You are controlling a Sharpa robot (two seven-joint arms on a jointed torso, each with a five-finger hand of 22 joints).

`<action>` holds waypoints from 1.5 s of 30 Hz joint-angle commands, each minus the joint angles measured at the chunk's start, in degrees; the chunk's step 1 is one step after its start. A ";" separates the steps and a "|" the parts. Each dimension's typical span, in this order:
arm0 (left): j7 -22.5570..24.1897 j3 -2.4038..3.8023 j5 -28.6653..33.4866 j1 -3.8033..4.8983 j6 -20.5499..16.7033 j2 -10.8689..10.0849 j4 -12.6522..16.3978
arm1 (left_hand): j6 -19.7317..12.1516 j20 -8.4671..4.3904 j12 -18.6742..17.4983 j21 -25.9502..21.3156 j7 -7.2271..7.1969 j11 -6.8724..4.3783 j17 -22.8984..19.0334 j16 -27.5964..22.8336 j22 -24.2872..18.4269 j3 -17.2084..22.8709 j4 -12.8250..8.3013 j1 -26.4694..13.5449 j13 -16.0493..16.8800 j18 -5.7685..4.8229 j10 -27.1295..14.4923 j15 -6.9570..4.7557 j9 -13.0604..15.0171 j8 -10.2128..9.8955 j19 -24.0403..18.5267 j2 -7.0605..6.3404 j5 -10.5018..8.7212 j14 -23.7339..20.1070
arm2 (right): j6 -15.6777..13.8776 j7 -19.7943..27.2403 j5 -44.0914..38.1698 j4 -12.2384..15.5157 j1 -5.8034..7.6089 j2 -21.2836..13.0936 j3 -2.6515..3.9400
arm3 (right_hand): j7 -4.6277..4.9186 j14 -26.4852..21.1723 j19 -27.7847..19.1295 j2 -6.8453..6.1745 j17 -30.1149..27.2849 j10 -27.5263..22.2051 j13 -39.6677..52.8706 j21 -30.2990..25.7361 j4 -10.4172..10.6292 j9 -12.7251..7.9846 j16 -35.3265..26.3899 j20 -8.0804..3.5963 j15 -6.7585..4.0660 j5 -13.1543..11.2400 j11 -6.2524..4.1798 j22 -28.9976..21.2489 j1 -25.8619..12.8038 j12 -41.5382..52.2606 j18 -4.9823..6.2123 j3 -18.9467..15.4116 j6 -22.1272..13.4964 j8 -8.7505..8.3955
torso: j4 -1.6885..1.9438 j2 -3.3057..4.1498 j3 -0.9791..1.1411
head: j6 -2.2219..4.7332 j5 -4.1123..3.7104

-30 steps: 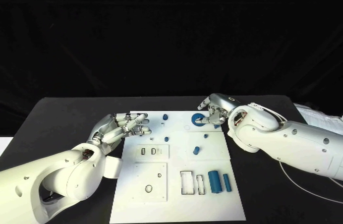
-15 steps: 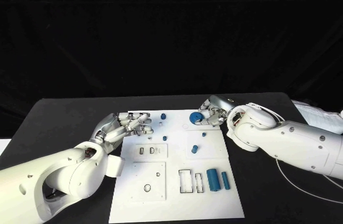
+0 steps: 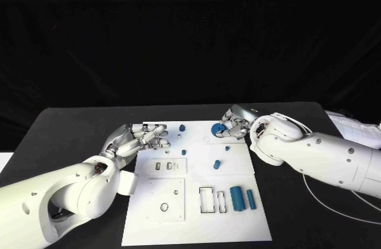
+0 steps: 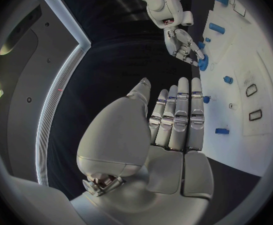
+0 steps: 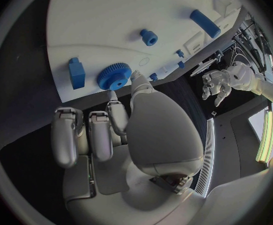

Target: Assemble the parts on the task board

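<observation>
Head view: white task board [image 3: 199,205] lies mid-frame on the black tabletop [image 3: 71,128], running from centre down toward the lower edge. Right hand [image 3: 233,125] sits at the board's upper right corner, fingers curled round the blue gear [image 3: 218,129]. In the right wrist view the gear [image 5: 114,76] lies flat on the white surface with a fingertip [image 5: 138,77] touching its rim, other fingers hanging short of it. It looks like light contact rather than a full grasp, but I cannot tell for sure whether it is pinched; probably the gear is about to be gripped. Left hand [image 3: 141,139] is at the board's upper left edge, released, fingers apart and holding nothing. In the left wrist view the fingers [image 4: 180,117] lie straight and side by side over the dark tabletop just off the board edge, likely parked there to steady the board or wait its turn. Other parts: small blue peg [image 3: 181,128] near the top of the board, small blue piece [image 3: 216,163] mid-board, two blue cylinders [image 3: 237,199] lying side by side at lower right beside empty rectangular slots [image 3: 206,201], so those look not yet placed. Blue block [image 5: 76,73] lies just beside the gear in the right wrist view. Most of the assembly seems left to do.
</observation>
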 commanded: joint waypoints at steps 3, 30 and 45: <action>0.16 0.04 -0.40 0.06 1.19 0.12 0.16 | 0.01 0.38 -0.11 -0.18 0.00 -0.16 0.06 -0.22 -0.10 -0.11 -0.33 0.39 -0.01 0.67 -0.17 0.12 -0.01 -0.30 -0.04 0.04 -0.23 -0.23 | 1.46 -0.84 -2.01 -0.69 -0.04 0.54 0.02 | 0.03 4.45 0.70 1.16 5.92 0.54 1.03 0.57 -0.90 -0.03 0.40 0.15 0.23 -1.15 -0.03 2.99 1.49 1.10 -0.69 0.87 0.55 0.31 | -0.07 -0.01 0.00 | -0.17 0.06; 0.19 0.04 -0.40 0.06 1.67 0.16 0.20 | 0.05 0.38 -0.10 -0.20 0.00 -0.17 0.11 -0.28 -0.12 -0.12 -0.39 0.42 0.00 0.68 -0.12 0.11 0.00 -0.30 -0.04 0.06 -0.23 -0.21 | -2.41 -1.88 -8.69 -0.18 -0.72 1.83 0.01 | -1.88 4.53 1.46 3.57 6.80 1.38 3.30 1.32 -7.04 0.65 0.81 -1.00 -1.16 -7.48 -1.77 4.69 7.86 2.15 -0.99 10.24 7.74 2.86 | 0.02 -0.09 -0.07 | -0.50 0.04; 0.24 0.04 -0.40 0.05 1.65 0.07 -0.11 | 0.05 0.37 -0.11 -0.20 0.00 -0.17 0.14 -0.30 -0.13 -0.10 -0.44 0.47 0.00 0.68 -0.12 0.10 0.00 -0.31 -0.04 0.08 -0.23 -0.20 | -7.27 0.72 -8.91 4.45 -0.65 6.06 0.01 | -1.94 4.39 1.48 2.64 6.03 1.35 3.00 1.35 -6.54 0.37 0.44 -1.27 -1.33 -5.31 -1.85 4.76 4.00 1.19 -1.01 11.98 7.71 1.77 | 0.10 -0.11 -0.23 | -0.02 0.81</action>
